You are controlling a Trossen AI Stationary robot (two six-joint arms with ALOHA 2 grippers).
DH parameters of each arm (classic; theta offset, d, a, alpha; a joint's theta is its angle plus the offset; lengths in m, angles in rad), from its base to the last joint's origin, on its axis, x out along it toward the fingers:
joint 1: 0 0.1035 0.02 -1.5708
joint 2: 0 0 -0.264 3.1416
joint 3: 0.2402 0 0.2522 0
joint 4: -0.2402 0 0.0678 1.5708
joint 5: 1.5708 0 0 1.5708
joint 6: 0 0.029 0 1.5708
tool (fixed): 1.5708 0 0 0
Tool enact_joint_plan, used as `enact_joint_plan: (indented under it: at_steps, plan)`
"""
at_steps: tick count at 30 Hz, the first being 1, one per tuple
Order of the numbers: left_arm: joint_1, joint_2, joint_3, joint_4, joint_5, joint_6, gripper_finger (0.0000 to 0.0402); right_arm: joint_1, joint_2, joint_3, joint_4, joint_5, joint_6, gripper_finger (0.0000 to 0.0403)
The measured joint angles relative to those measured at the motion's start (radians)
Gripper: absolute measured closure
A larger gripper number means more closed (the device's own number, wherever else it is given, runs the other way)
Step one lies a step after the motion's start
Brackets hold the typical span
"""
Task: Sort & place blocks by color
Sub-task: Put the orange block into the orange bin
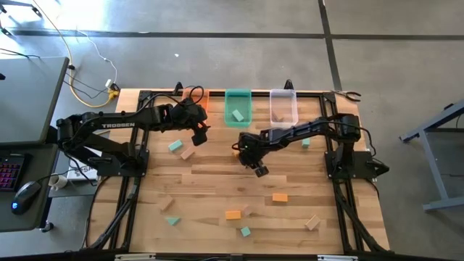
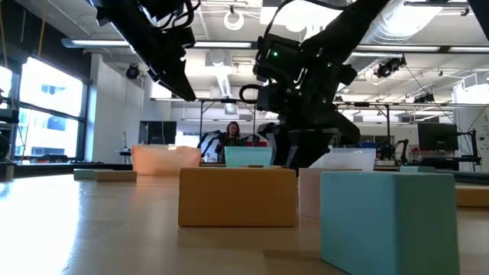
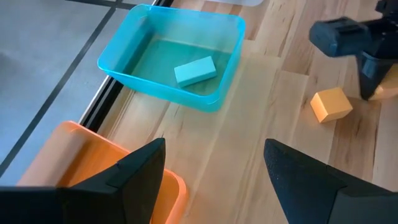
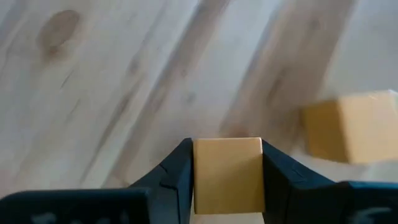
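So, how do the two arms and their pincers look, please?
Both arms are dark, nearly black, built of jointed segments. The left arm carries white lettering along its long link; the right arm shows no lettering I can read. Each ends in a two-finger pincer: the left pincer has broad, black, wedge-shaped fingers, and the right pincer has black fingers with flat inner faces.

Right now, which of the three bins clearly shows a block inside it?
The green bin, the middle one of the row: a teal block lies on its floor. The orange bin's inside is hidden, the clear bin's unclear.

Grey floor [image 1: 217, 18], bright windows [image 2: 46, 99], ceiling lights, desk [image 1: 25, 94] with keyboard.
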Motion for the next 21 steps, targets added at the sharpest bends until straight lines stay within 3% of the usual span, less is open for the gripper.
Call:
enact_joint_plan:
  at_steps: [10, 21]
  plan:
    - [0.0, 0.0, 0.0, 0.03, 0.029, 0.023, 0.014, -0.026, -0.087, 0.081, -0.034, 0.0, 0.039, 0.0295]
    - [0.0, 0.0, 0.0, 0.29, 0.159, 0.131, 0.014, -0.111, -0.313, 0.086, -0.021, -0.002, 0.072, 0.0295]
